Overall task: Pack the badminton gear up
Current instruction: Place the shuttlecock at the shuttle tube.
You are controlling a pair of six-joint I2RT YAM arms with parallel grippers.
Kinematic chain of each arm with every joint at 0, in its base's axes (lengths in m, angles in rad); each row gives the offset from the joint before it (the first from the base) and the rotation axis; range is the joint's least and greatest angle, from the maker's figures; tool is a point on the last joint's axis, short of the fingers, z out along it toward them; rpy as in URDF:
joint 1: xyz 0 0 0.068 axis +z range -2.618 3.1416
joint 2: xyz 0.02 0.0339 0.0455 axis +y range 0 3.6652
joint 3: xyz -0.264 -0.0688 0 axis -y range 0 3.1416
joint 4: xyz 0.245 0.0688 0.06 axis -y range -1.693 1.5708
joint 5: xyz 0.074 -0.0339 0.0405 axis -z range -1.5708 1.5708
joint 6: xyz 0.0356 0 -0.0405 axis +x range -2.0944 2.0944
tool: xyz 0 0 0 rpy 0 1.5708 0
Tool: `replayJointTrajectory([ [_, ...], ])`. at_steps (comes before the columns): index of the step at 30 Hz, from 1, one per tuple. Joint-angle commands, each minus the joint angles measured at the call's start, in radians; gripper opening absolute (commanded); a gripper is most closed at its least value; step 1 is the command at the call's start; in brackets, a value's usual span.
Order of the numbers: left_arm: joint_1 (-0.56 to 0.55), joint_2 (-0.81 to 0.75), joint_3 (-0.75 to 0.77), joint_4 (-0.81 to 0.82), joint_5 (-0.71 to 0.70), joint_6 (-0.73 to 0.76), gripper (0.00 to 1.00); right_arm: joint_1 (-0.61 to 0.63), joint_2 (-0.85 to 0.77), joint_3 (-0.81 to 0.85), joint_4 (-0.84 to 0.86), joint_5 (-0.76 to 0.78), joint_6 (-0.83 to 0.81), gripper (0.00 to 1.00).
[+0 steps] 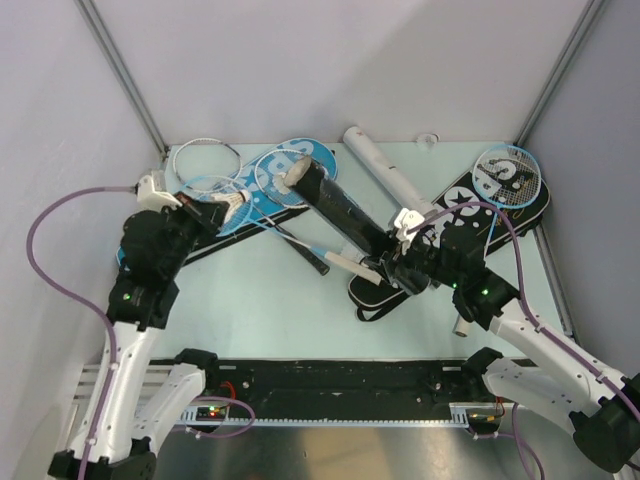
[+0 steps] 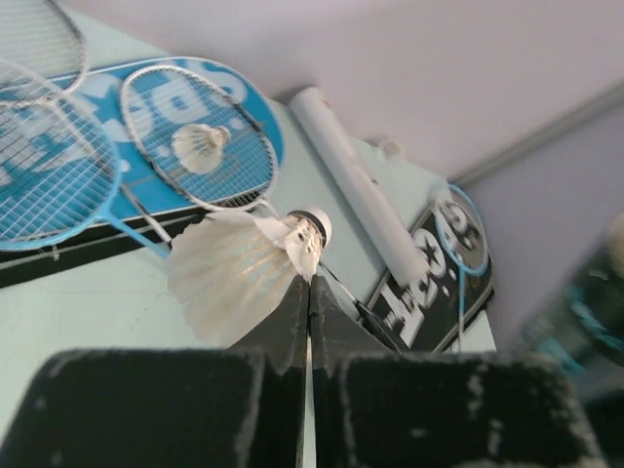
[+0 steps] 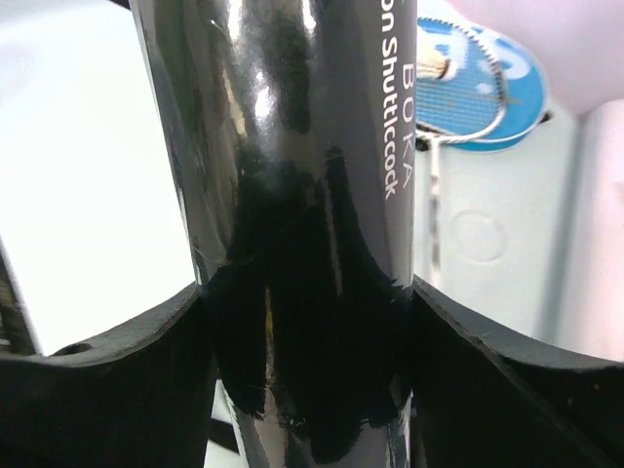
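The left claw (image 2: 310, 310) is shut tight on the feathers of a white shuttlecock (image 2: 232, 283) and holds it over the blue racket cover (image 1: 292, 152) at the back left of the table (image 1: 250, 300). The right claw (image 3: 307, 322) stands wide, both fingers pressed on the black tube (image 3: 283, 146), which slants across the middle, its open mouth near the shuttlecock

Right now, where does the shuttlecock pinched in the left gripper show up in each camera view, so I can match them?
Top external: the shuttlecock is left of centre, at the tip of the left gripper.
Left wrist: centre of the picture, feathers fanning left above the closed fingers.
Right wrist: not in it; the black tube fills most of the view.
Shared landmark: the blue cover with a racket head lying on it, visible in all three.
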Motion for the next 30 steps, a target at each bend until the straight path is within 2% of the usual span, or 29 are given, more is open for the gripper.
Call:
replayJointTrajectory([
  [1, 0.002, -0.018, 0.175, -0.243, 0.264, 0.177, 0.00, -0.004, -0.022, 0.013, 0.077, 0.074, -0.308, 0.37],
  [4, 0.002, -0.006, 0.297, -0.339, 0.378, 0.208, 0.00, -0.012, -0.014, 0.013, 0.044, 0.071, -0.413, 0.38],
  [8, 0.002, 0.008, 0.397, -0.374, 0.532, 0.219, 0.00, -0.015, -0.006, 0.013, -0.001, 0.042, -0.507, 0.40],
  [16, 0.000, 0.069, 0.445, -0.383, 0.729, 0.217, 0.00, -0.012, -0.030, 0.013, 0.004, -0.012, -0.546, 0.40],
  [30, -0.004, 0.077, 0.414, -0.382, 0.750, 0.236, 0.00, 0.026, -0.058, 0.003, 0.005, 0.015, -0.554, 0.39],
])
